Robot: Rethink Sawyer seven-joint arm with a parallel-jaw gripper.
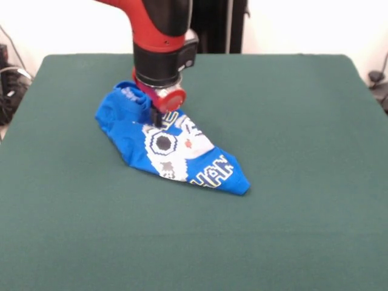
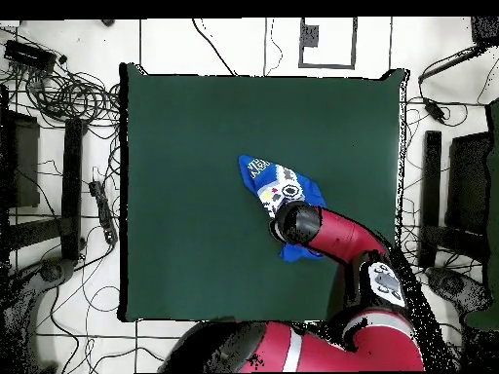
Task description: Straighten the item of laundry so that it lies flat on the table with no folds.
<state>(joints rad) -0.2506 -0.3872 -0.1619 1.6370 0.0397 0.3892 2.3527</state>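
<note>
Around the work surface lies a pale floor marked with dark seam lines. At nine to eleven o'clock in the overhead view, tangled black cables sprawl in loops, and a dark power strip sits near the top corner. At twelve o'clock a square frame outline lies on the floor. At three o'clock stand dark upright stands. In the front view, a white wall fills the background at eleven o'clock.

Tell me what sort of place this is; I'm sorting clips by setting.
Probably a robotics lab, not a home: a red and black robot arm works over a green-clad table holding only a blue T-shirt, with loose cables on the tiled floor around it.
</note>
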